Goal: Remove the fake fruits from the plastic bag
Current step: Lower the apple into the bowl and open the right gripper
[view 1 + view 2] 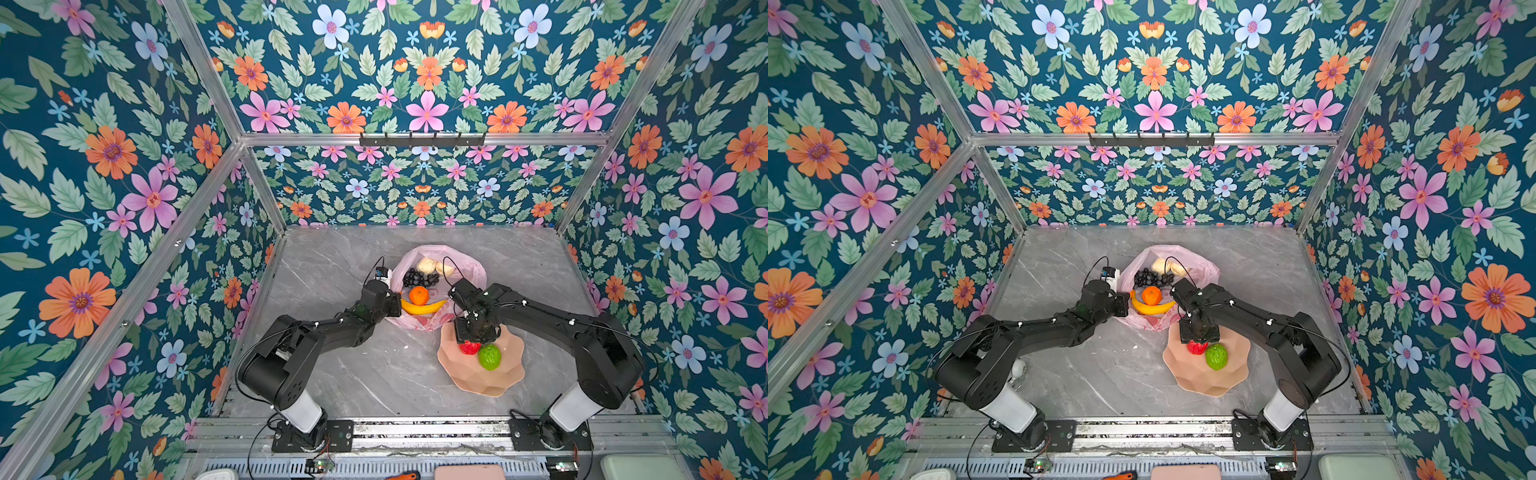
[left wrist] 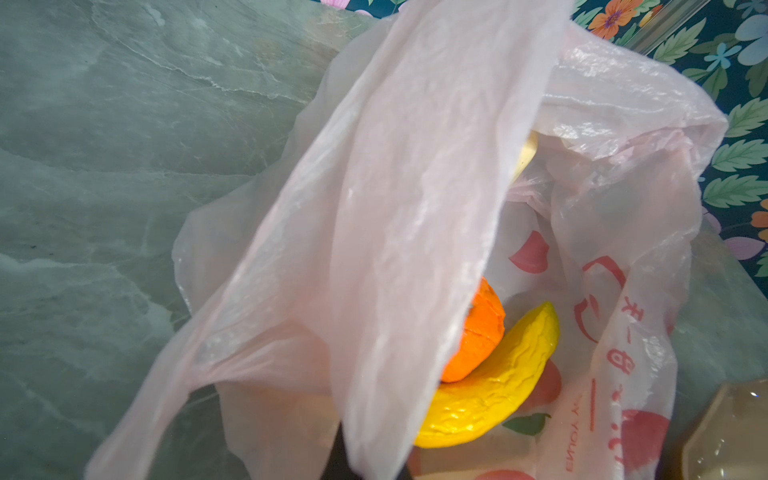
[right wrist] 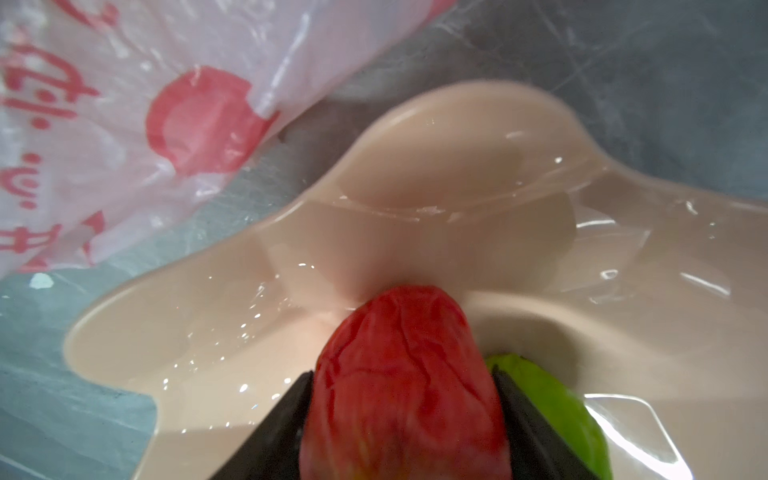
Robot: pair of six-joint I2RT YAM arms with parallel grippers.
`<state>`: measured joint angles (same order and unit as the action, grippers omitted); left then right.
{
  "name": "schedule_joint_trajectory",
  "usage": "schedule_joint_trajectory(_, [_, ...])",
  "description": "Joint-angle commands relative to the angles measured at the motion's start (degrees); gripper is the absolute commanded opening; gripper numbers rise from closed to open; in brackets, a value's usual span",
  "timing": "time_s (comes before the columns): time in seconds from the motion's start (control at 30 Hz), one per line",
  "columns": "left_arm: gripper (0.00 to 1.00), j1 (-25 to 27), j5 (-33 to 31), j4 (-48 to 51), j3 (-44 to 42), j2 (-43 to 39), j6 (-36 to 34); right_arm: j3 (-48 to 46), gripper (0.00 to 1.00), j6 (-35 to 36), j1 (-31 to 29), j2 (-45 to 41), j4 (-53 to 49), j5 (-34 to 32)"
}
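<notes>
Top views. The plastic bag [image 1: 438, 286] lies open at mid-frame on the grey counter [image 1: 332, 257]. Inside it are the grape bunch [image 1: 419, 277], two cream pieces [image 1: 428, 265] above it, the orange [image 1: 418, 296] and the banana [image 1: 422, 307]. The left gripper [image 1: 395, 305] sits at the bag's left edge, its tips hidden by the arm. The right gripper [image 1: 471, 343] stands over the peach bowl [image 1: 494, 382], lower right of the bag, with the red apple [image 1: 469, 348] between its jaws. The green fruit [image 1: 489, 356] rests in the bowl just beside the apple. Both top views agree.

Left wrist view. A strip of bag film [image 2: 395, 208] runs diagonally from the lower middle toward the top of the frame, drawn taut. The left gripper appears pressed together on this film at the bottom edge, holding the mouth open. The orange and banana show at lower right.

Right wrist view. The right gripper [image 3: 401, 415] pinches the red apple, a dark finger [image 3: 286, 424] on each flank, low over the bowl's inner surface [image 3: 415, 187]. Whether the apple touches the bowl cannot be determined.

Assessment. The step in hand is depositing the apple. Two fruits are out; five pieces remain bagged. The next move calls for spreading the jaws, lifting clear without nudging the green fruit, then re-entering the held-open bag, probably for the orange or banana.
</notes>
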<state>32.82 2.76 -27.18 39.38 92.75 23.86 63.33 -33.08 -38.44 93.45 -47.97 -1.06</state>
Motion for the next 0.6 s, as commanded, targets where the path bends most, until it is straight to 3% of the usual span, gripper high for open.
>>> schedule_joint_trajectory(0.0, [0.0,-0.08,-0.3,-0.42,0.44,-0.01,-0.39,-0.05,0.64,-1.27,-0.37,-0.51,-1.26,-0.91])
schedule_joint_trajectory(0.57, [0.0,-0.07,-0.39,-0.42,0.38,0.03,-0.48,-1.39,0.69,-1.81,-0.78,-0.55,-1.72,-2.28])
